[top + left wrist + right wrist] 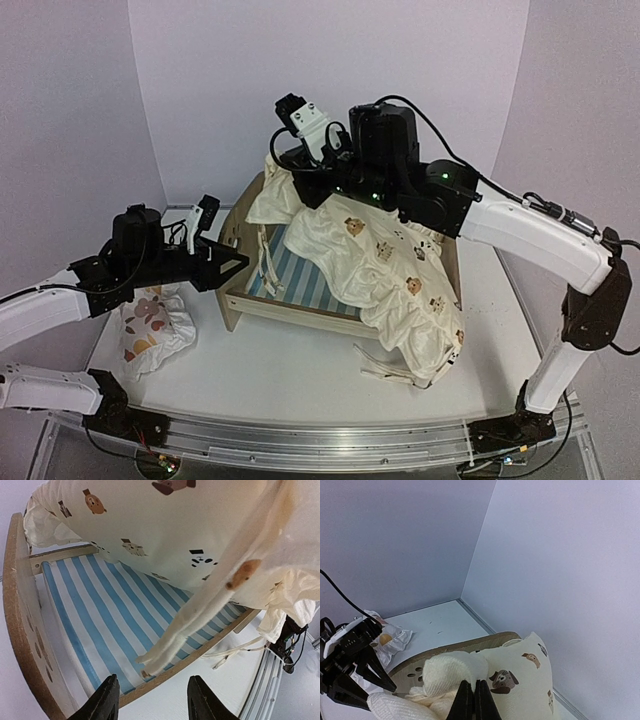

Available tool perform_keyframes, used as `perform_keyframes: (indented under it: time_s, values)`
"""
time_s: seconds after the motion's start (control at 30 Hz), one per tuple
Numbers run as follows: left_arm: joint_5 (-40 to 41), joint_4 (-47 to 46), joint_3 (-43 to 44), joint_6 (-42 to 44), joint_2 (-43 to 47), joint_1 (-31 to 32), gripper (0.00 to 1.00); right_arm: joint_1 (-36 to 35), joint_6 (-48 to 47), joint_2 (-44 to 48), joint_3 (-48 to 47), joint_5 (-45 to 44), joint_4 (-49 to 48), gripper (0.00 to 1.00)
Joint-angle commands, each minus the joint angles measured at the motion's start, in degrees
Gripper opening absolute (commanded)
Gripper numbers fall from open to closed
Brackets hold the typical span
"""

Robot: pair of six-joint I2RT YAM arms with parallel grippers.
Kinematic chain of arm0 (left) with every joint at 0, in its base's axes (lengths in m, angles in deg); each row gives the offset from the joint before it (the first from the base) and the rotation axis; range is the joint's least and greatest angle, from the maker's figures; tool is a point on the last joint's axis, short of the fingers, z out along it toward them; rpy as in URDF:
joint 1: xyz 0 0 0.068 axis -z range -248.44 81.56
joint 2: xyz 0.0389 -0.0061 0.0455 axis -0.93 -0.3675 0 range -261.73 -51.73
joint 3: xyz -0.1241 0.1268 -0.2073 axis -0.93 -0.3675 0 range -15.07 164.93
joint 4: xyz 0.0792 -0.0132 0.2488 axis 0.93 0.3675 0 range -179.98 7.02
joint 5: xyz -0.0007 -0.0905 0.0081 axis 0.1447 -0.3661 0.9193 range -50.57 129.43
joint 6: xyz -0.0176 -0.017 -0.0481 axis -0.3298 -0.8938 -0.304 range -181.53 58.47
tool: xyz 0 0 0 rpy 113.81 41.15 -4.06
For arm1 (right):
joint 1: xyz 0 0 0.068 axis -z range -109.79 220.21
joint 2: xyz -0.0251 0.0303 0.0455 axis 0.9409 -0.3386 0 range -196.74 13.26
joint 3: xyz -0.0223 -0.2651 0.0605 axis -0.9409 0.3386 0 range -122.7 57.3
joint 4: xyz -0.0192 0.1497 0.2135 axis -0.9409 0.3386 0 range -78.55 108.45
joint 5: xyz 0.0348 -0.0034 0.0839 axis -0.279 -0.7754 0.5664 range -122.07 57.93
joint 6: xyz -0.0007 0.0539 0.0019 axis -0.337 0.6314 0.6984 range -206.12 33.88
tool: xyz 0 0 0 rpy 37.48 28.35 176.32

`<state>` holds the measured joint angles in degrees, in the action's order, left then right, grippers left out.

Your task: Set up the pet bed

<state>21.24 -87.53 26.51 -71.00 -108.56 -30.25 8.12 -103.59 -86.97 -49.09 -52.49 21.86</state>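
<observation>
Two black fingers (pixel 106 702) of the left gripper (pixel 152 692) stand apart, holding nothing, just by the one pet bed (pixel 290 308) in the middle of the table (pixel 300 375). One cushion (pixel 390 270) hangs over it, pinched by the closed right gripper (pixel 473 700). One small pillow (pixel 155 330) lies left.

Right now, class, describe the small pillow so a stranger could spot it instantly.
Find the wooden pet bed, then look left of it, under the left arm. The small pillow lies there on the tabletop. Unlike the cream dog-print cushion draped over the bed, it is crumpled white with orange-brown blotches.
</observation>
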Motion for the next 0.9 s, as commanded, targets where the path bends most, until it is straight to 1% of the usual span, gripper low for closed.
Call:
perform_keyframes:
  time_s: [0.0,0.1,0.2,0.33,0.57,0.77,0.87]
  values:
    - [2.2,-1.8,2.9,2.2,-0.6,0.5,0.47,-0.3,0.0,1.9,0.3,-0.6,-4.2,0.0]
    - [4.0,-1.8,2.7,4.2,2.2,0.5,0.48,-0.3,-0.2,3.0,1.5,-0.5,-4.3,0.0]
    - [3.8,-1.8,3.0,5.7,2.9,0.5,0.51,-0.3,0.2,4.6,3.0,0.2,-4.3,0.0]
    - [1.7,-2.1,3.7,6.3,-0.7,0.5,0.51,-0.3,1.4,6.1,4.3,1.5,-4.4,0.0]
    - [4.3,-5.2,4.6,7.1,-5.2,1.0,0.49,-0.3,1.7,6.9,5.0,2.3,-4.4,0.0]
    - [1.5,-5.0,5.4,9.1,-8.1,2.0,0.47,-0.3,1.5,7.6,5.3,1.8,-4.4,0.0]
    - [1.3,-4.6,6.3,11.0,-9.4,3.0,0.48,-0.3,1.5,8.0,5.6,1.8,-4.5,0.0]
